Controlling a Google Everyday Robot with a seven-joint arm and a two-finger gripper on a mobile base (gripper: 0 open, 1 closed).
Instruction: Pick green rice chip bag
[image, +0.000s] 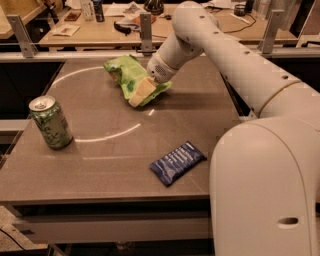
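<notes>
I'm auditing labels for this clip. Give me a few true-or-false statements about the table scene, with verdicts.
1. The gripper is at the crumpled light-green foil snack bag. True.
2. The green drink can lies on its side. False: it stands upright.
3. The flat dark-blue wrapped packet lies near the grey table's front edge. True.
4. The can touches the packet. False: they lie well apart.
</notes>
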